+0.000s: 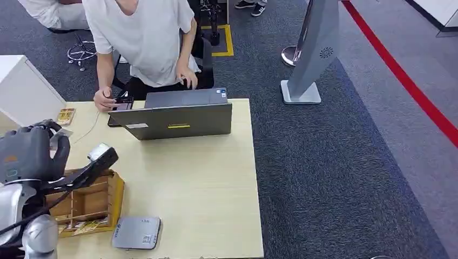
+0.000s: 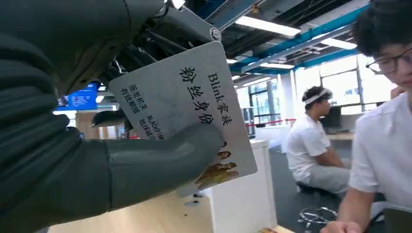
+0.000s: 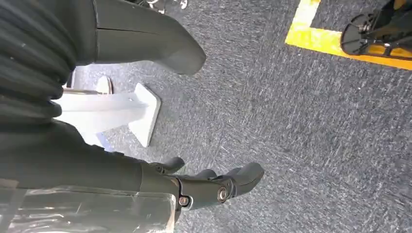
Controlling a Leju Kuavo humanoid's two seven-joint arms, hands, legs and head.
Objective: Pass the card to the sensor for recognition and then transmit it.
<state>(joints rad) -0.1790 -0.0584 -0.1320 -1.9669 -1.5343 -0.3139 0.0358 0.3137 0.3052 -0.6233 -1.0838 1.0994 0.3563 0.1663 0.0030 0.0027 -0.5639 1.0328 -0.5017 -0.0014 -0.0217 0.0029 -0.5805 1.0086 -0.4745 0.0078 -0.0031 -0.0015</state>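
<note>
From the head view, the left hand [image 1: 29, 154] is raised over the near left corner of the wooden surface [image 1: 200, 178], above a wooden card box [image 1: 89, 202]. The grey sensor [image 1: 137, 233] lies flat just beside that box, at the near edge. By my reading the card is picked up and the scan has not yet happened; the next move calls for lowering it flat over the sensor. A person [image 1: 143, 40] sits behind an open laptop [image 1: 175, 116].

In the left wrist view, the card [image 2: 187, 111] is clamped between the thumb and the fingers [image 2: 160, 162]. It is pale grey with black Chinese characters, the word "Blink" and a golden mark at one corner.

The right wrist view shows the right hand [image 3: 194, 184] hanging over grey carpet, fingers loosely apart, holding nothing.
</note>
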